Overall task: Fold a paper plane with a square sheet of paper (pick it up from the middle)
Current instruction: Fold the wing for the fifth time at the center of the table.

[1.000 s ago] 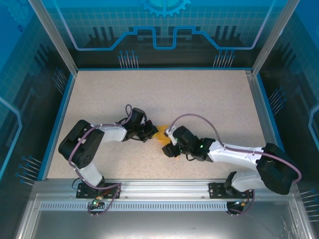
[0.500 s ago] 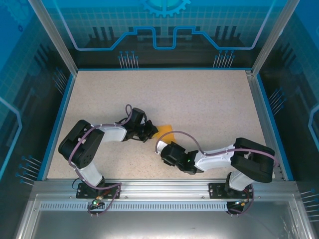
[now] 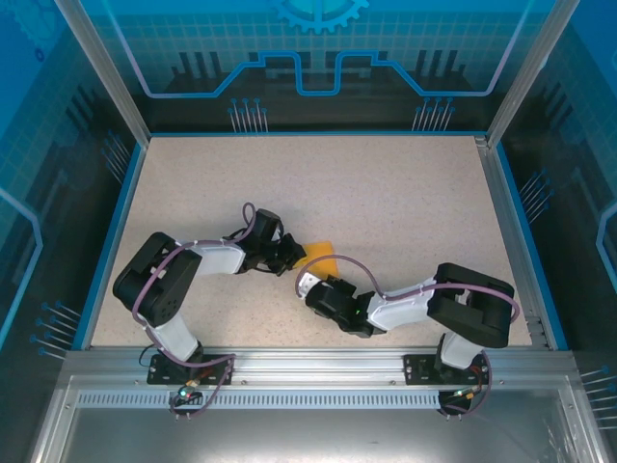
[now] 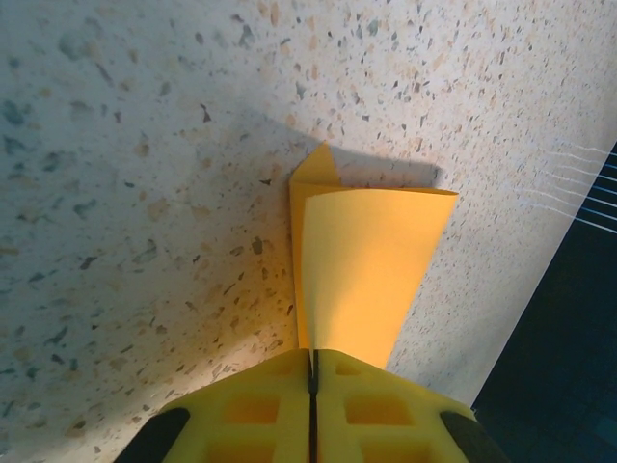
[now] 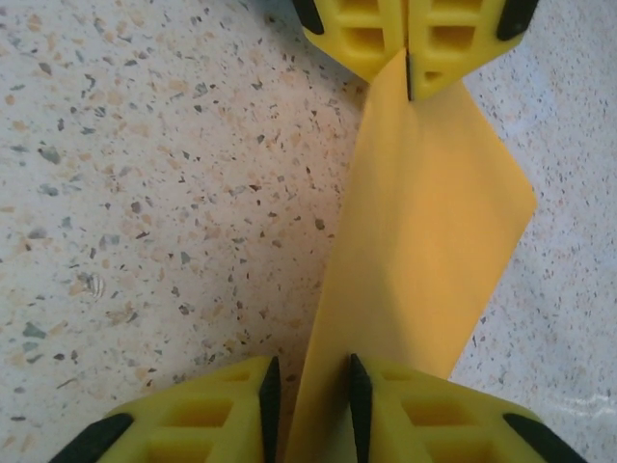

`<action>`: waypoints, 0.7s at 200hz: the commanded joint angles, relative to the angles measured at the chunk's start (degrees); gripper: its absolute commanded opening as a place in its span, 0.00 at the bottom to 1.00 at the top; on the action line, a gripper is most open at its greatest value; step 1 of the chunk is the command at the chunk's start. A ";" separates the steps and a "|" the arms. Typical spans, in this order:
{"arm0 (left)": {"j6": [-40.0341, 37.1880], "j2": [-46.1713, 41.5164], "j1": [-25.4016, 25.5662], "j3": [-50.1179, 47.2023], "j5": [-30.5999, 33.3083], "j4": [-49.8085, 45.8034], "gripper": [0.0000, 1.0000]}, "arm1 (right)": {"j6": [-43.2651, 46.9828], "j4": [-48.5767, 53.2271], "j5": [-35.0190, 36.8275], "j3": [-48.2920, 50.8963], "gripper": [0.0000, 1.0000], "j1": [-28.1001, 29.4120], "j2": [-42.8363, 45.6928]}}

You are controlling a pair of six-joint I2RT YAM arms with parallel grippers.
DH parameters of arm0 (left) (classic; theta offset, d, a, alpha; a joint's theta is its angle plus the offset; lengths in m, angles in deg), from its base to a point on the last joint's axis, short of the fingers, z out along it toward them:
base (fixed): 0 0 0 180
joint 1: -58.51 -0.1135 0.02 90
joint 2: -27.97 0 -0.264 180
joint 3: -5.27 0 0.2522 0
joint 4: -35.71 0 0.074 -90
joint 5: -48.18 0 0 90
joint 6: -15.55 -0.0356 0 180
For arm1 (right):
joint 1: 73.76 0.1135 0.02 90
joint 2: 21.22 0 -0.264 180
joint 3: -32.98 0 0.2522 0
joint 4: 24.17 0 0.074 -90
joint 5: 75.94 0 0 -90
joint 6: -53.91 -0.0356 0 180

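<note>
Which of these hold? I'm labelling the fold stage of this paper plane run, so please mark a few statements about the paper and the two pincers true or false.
1. The left pincer is shut on the orange-yellow paper. True.
2. The right pincer has its jaws pressed fully together. False: they stand apart, with the paper's near end between them.
3. The paper lies on the table as a flat, unfolded full square. False: it is folded into a smaller angular shape with layers showing.
4. The two pincers are at opposite ends of the paper. True: the right wrist view shows the left pincer clamped on the far end.
</note>
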 commanded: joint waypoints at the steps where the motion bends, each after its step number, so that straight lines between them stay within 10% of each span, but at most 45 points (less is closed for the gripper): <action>1: -0.12 -1.52 0.07 1.89 -0.84 -1.86 0.12 | -0.40 -2.60 1.75 -0.82 0.22 -0.04 -0.34; 61: -0.07 -0.31 -0.01 3.21 0.01 -2.59 0.48 | -3.19 -6.72 -2.12 2.54 0.11 -3.98 2.25; 140: 0.17 1.87 -0.09 5.49 -0.06 -4.21 0.58 | -5.65 -13.09 -3.65 6.16 0.10 -6.46 3.61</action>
